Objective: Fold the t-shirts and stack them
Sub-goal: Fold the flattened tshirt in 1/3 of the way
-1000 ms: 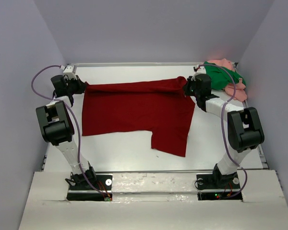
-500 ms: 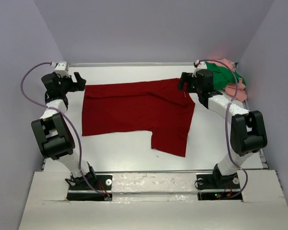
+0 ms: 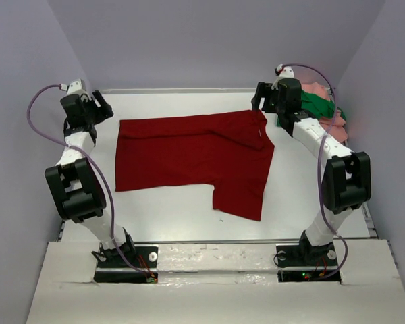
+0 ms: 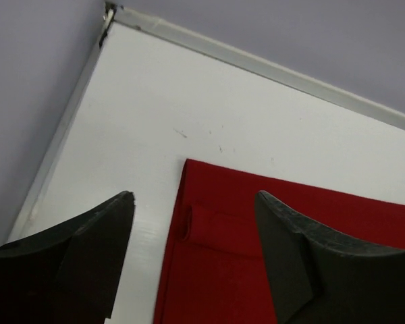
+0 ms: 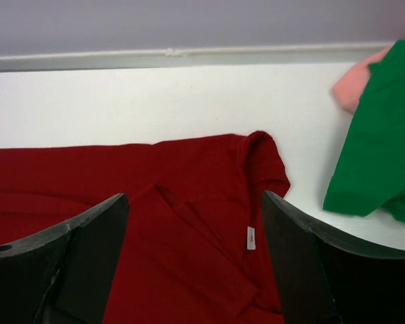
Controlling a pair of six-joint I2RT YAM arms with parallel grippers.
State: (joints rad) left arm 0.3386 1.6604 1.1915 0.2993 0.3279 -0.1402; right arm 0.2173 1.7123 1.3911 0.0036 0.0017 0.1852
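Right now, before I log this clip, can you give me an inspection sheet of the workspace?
Surface: white table, faint specks near the far left corner.
Job's things: dark red t-shirt spread out mid-table, far right corner rumpled; green t-shirt and pink t-shirt heaped at the far right.
Clutter: nothing seen.
Grippers: left gripper open over the red shirt's far left corner; right gripper open over its far right corner; both empty.
Cables: purple cable looping off each wrist.
Surroundings: plain lavender walls on three sides.
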